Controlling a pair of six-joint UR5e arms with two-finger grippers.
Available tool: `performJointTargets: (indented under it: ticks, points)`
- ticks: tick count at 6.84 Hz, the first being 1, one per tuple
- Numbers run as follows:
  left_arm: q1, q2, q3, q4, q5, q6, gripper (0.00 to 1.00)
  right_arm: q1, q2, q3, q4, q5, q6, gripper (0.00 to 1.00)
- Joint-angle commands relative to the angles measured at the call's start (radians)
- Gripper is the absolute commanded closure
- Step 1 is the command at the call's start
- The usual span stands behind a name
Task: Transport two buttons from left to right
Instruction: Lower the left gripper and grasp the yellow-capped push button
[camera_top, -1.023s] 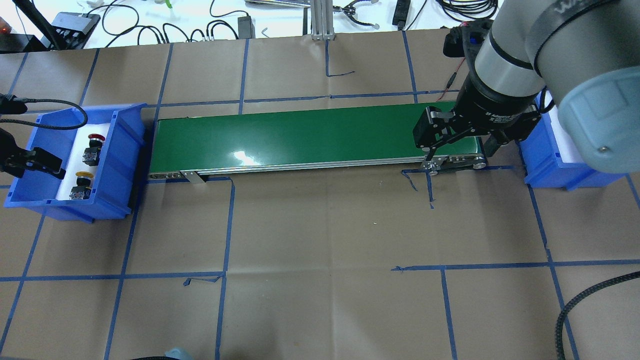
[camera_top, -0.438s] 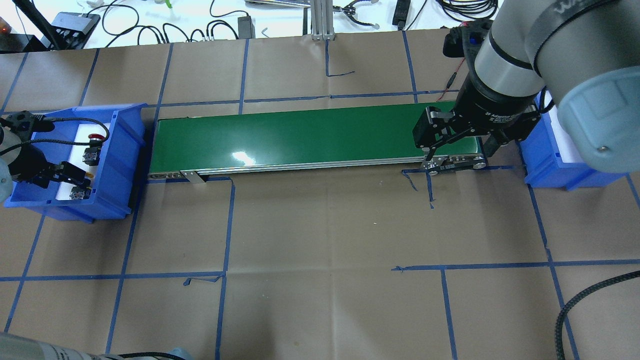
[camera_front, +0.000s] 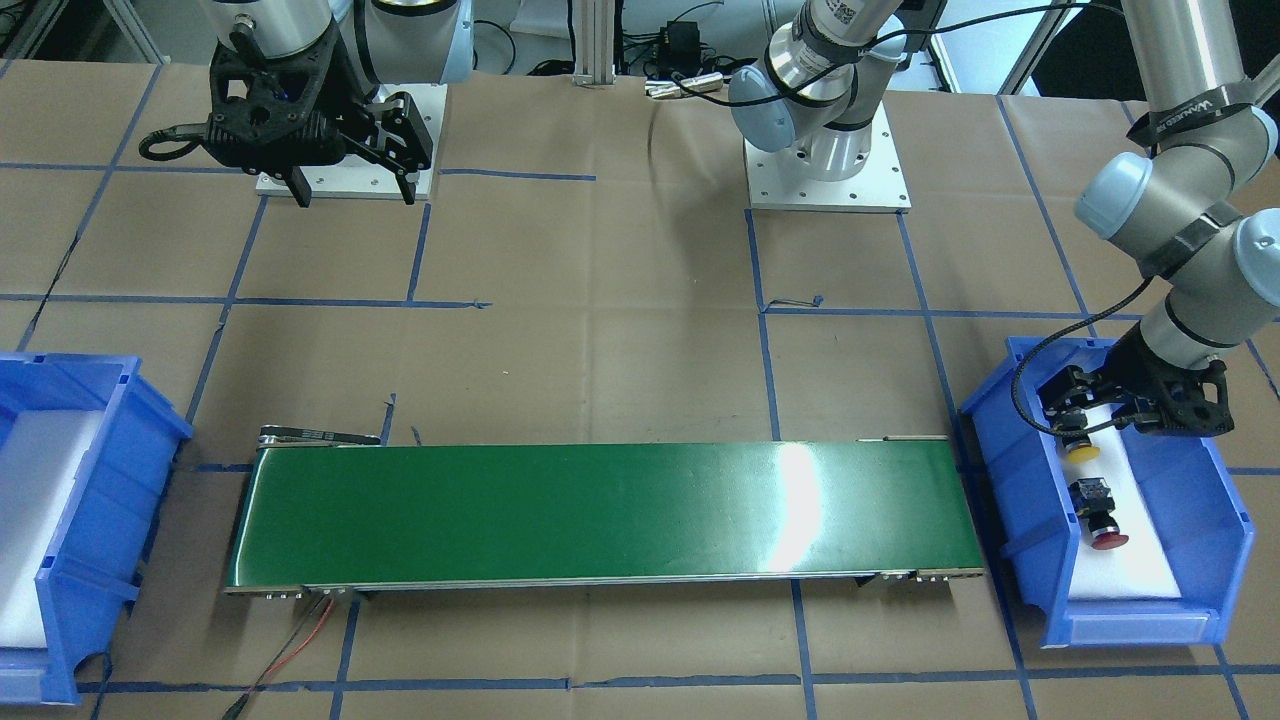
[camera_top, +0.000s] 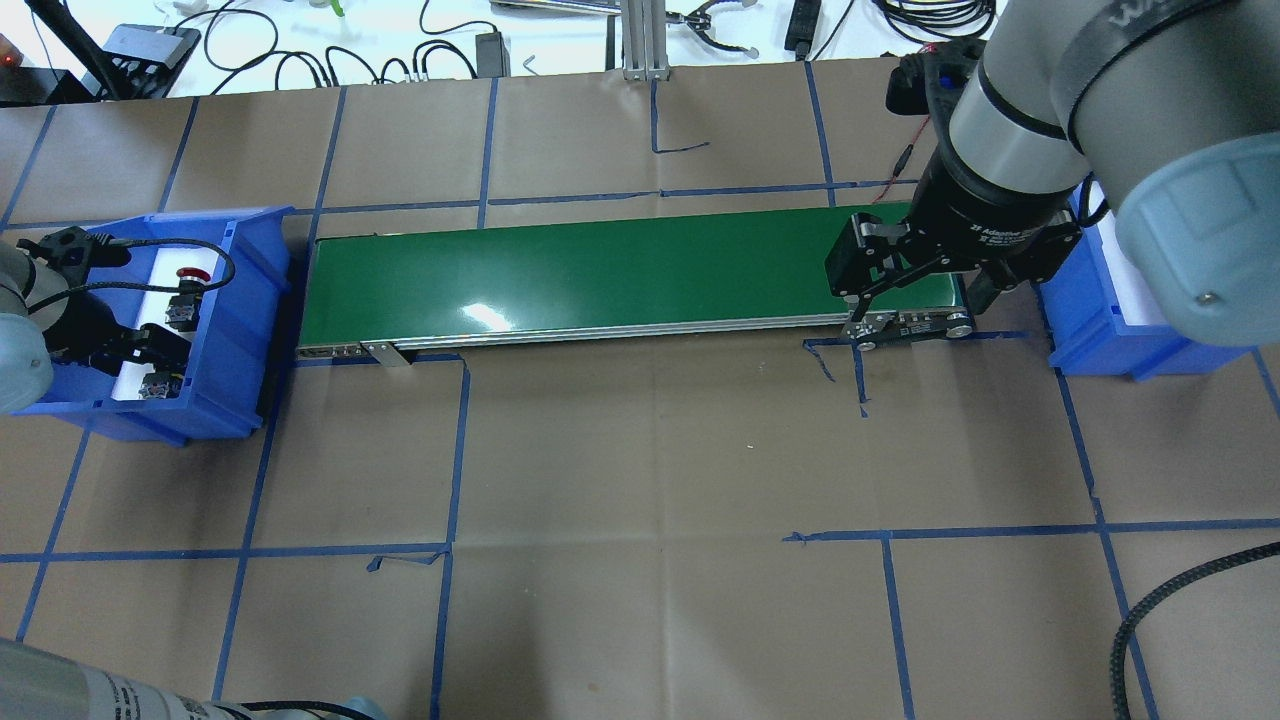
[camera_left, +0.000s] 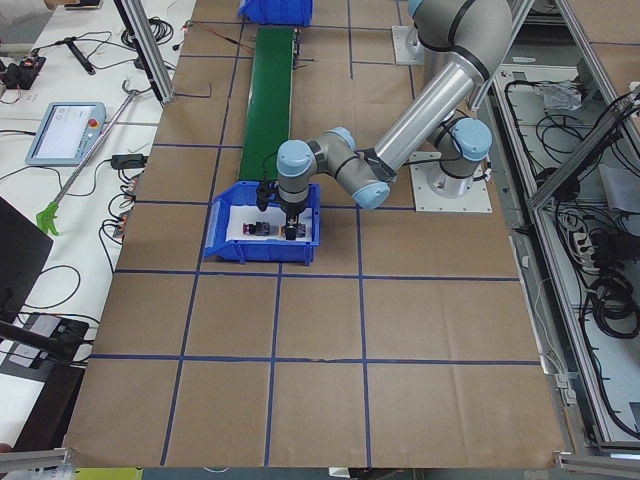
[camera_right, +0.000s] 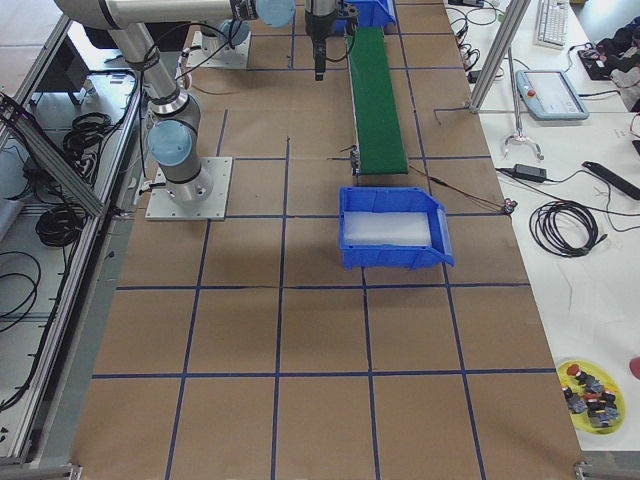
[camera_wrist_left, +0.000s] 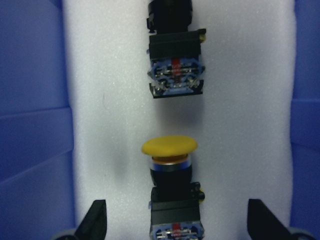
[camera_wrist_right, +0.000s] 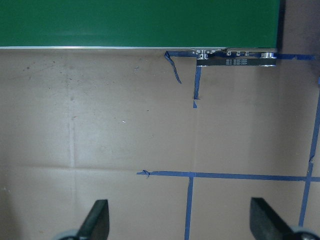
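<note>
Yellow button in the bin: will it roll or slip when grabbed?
Probably stiff: the yellow button looks like hard plastic. Its round cap might let it roll, though its square block and the foam pad should steady it. The smooth barrel could slip in the open left claw.

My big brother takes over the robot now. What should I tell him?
Left claw: open, coming down over the left bin, still above the yellow button, not gripping it yet.
Right claw: open, holding nothing, hanging near the right end of the green belt.
Red button: lying in the left bin too, next to the yellow one.
Done: no button has been moved yet.
Left: grab the yellow button, get it to the right bin, then do the same with the red one.
</note>
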Motion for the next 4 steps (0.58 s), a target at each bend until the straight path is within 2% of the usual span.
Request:
performJointTargets:
  ticks: [1,3,4]
  points:
    - [-0.007,-0.011,-0.003,0.007,0.0,-0.002,0.01,0.0,-0.001,-0.002,-0.001,0.001,0.001,0.0]
    - [-0.01,-0.056,0.005,0.007,0.002,-0.002,0.01,0.0,-0.001,-0.002,0.001,0.003,0.001,0.0]
    - [-0.01,-0.054,0.008,0.007,0.006,-0.003,0.08,0.0,-0.001,-0.002,0.001,0.004,0.003,0.0]
